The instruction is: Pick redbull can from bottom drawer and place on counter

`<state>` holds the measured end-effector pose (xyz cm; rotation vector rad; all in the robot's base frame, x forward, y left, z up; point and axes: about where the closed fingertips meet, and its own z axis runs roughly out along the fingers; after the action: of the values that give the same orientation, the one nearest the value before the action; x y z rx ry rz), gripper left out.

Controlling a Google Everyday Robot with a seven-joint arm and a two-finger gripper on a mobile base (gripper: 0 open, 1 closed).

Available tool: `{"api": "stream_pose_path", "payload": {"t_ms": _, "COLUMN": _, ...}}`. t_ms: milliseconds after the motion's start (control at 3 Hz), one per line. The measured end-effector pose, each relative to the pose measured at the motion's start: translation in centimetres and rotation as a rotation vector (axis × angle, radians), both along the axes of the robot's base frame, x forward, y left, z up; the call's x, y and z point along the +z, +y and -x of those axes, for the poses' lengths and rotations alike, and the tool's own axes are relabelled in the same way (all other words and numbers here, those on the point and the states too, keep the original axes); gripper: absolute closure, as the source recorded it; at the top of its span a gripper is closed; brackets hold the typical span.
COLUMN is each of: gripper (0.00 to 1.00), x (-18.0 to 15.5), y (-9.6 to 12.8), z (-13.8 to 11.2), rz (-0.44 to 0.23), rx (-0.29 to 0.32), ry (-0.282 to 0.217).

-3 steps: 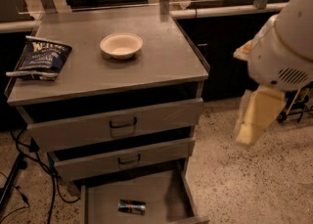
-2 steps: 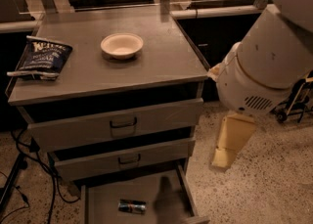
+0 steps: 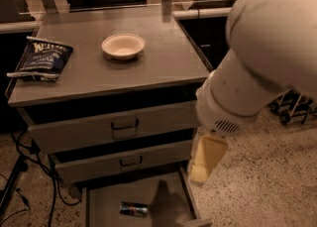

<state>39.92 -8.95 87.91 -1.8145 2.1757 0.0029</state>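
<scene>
Gripper (image 3: pixel 205 159) lower, nearer drawer's (image 3: pixel 106 201) redbull can (image 3: pixel 133 209)

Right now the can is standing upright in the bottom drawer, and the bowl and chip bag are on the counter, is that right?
Not quite. The camera view shows the can lying on its side in the bottom drawer, not upright. The bowl and chip bag are on the counter. The gripper hangs by the drawer's right side, above it.

Dark chip bag (image 3: pixel 42 60), white bowl (image 3: pixel 123 45)
</scene>
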Motion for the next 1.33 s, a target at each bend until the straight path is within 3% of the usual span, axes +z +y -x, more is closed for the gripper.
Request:
{"api": "stream_pose_path", "payload": {"t_ms": 333, "gripper": 0.0, "x": -5.1, "y": 1.8, "z": -1.6, "rz": -0.012, "rx": -0.031, "ry": 0.018}}
{"api": "stream_pose_path", "payload": {"t_ms": 667, "gripper": 0.0, "x": -8.9, "y": 4.0, "z": -2.4, "rz": -0.047, "rx": -0.02, "ry": 0.058}}
{"api": "stream_pose_path", "payload": {"t_ms": 1000, "gripper": 0.0, "x": -9.1, "y": 4.0, "z": -2.5, "rz": -0.05, "rx": -0.021, "ry": 0.059}}
{"api": "stream_pose_path", "payload": {"t_ms": 1333, "gripper": 0.0, "x": -11.3, "y": 6.4, "z": -1.2, "rz": -0.094, "rx": -0.028, "ry": 0.108}}
